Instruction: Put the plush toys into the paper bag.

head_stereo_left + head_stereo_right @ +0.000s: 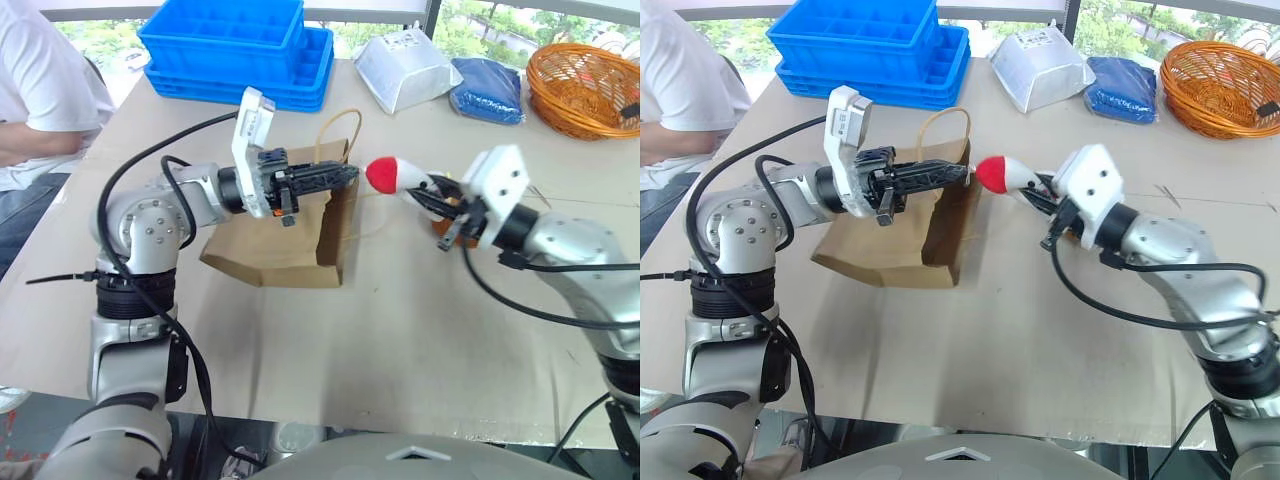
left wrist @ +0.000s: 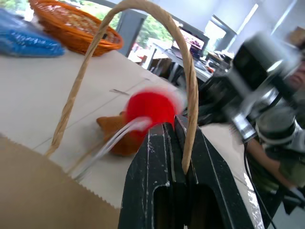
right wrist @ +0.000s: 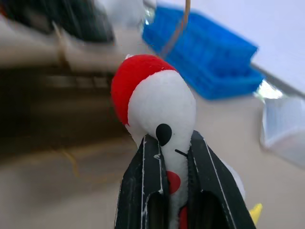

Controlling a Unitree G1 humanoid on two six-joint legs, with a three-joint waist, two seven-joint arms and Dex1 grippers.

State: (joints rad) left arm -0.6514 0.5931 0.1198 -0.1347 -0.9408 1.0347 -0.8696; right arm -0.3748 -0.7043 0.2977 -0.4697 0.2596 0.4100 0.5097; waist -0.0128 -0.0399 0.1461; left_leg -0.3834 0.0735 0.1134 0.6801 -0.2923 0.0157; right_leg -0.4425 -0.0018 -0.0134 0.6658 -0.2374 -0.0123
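The brown paper bag (image 1: 280, 245) lies on the table with its mouth facing right, and one loop handle (image 1: 340, 125) stands up. My left gripper (image 1: 345, 175) is shut on that handle and lifts the mouth open. A white plush toy with a red tip (image 1: 390, 175) hangs in the air just right of the bag's mouth, with my right gripper (image 1: 430, 195) shut on its body. The orange-brown bear plush toy (image 2: 114, 138) lies on the table behind the white toy and is partly hidden by my right hand.
Stacked blue crates (image 1: 235, 45) stand at the far edge. To their right are a silver-white foil pouch (image 1: 405, 70), a blue pouch (image 1: 487, 90) and an orange wicker basket (image 1: 585, 90). A person in white (image 1: 40, 90) sits at the table's left side.
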